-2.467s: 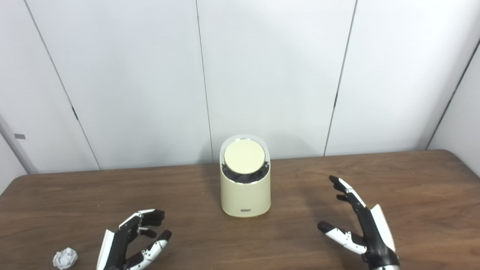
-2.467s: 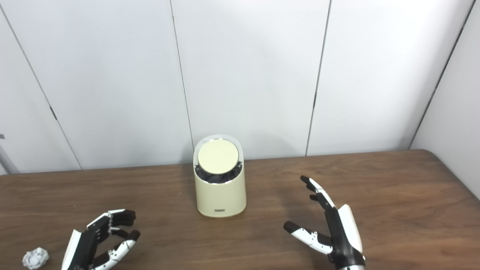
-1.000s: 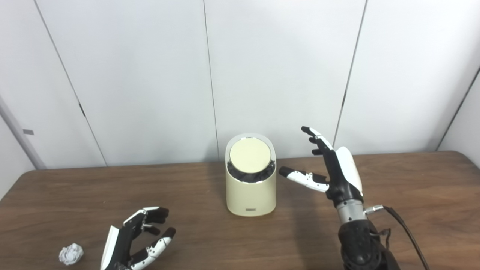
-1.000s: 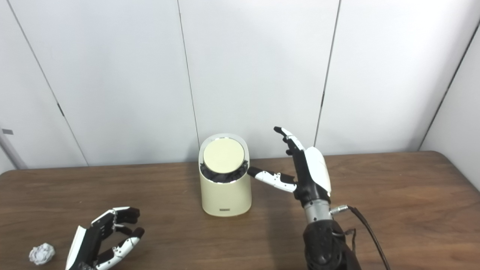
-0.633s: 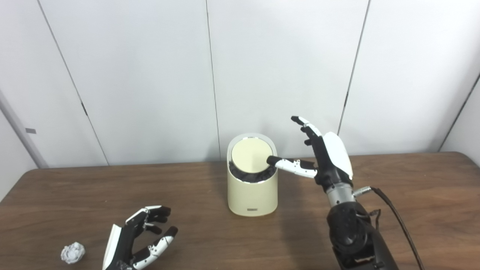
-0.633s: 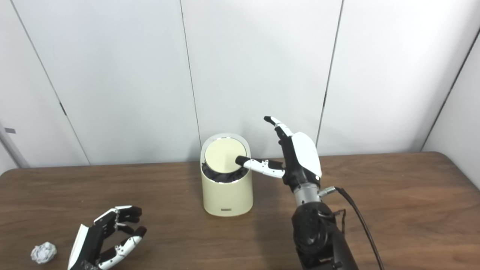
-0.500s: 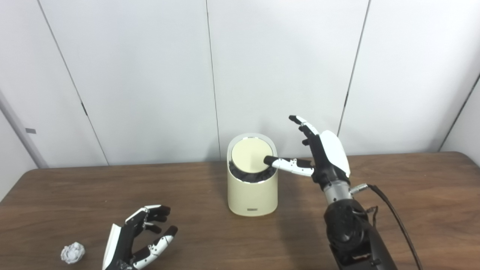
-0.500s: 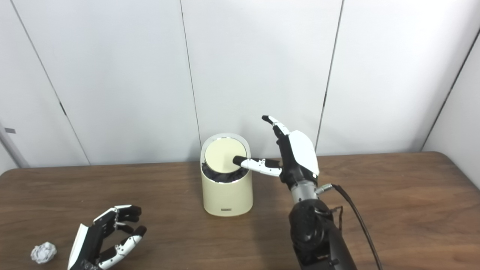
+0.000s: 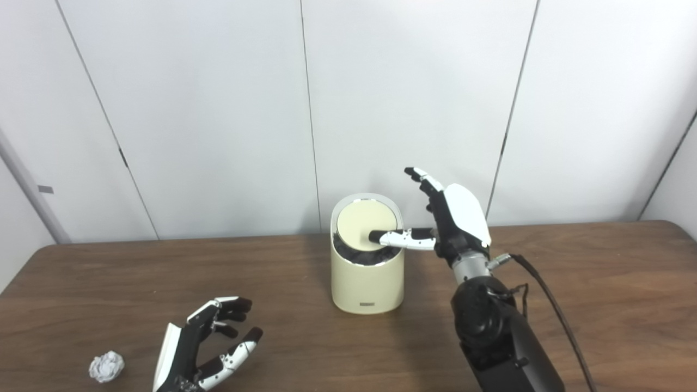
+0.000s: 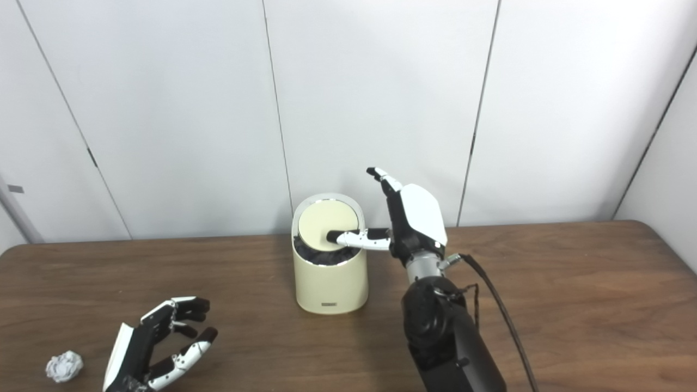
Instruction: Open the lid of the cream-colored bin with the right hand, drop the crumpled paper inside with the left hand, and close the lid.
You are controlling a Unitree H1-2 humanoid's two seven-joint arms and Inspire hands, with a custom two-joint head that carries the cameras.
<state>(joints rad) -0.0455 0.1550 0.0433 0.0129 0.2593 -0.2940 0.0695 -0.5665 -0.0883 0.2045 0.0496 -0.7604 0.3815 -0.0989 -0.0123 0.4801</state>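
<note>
left eye view | right hand (image 9: 454, 218) thumb on lid (image 9: 364, 223) | paper (image 9: 106, 366) near table (image 9: 599, 283) edge

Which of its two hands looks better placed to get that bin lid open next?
The right hand: its thumb already lies across the lid of the cream-colored bin. The left hand is low at the table's near edge, open, beside the crumpled paper, so it looks better placed for that.
</note>
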